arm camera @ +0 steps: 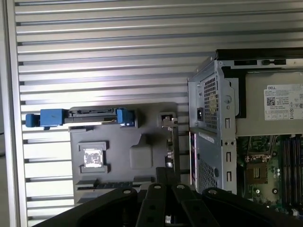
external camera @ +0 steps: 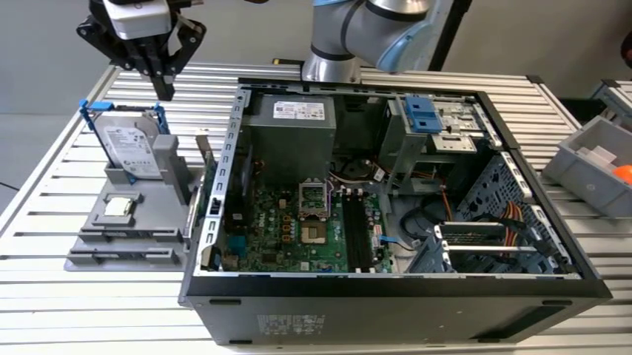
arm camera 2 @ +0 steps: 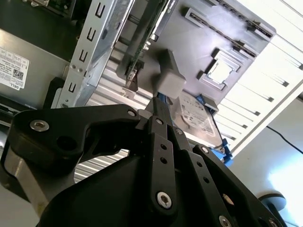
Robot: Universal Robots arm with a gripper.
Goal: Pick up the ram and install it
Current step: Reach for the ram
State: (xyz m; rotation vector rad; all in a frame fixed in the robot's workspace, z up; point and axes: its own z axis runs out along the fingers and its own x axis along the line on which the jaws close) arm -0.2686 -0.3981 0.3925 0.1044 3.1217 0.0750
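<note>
The tool [external camera: 163,87] hung clenched, empty, upper left of the exterior frame; the graphics card [external camera: 206,157] stood on edge down-right of it, lengthwise alongside the computer case [external camera: 395,285].

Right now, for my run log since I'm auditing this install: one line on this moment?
end effector: shut, empty, over grey holder | ram: upright in that holder, beside computer case | status: ram not yet picked up
</note>
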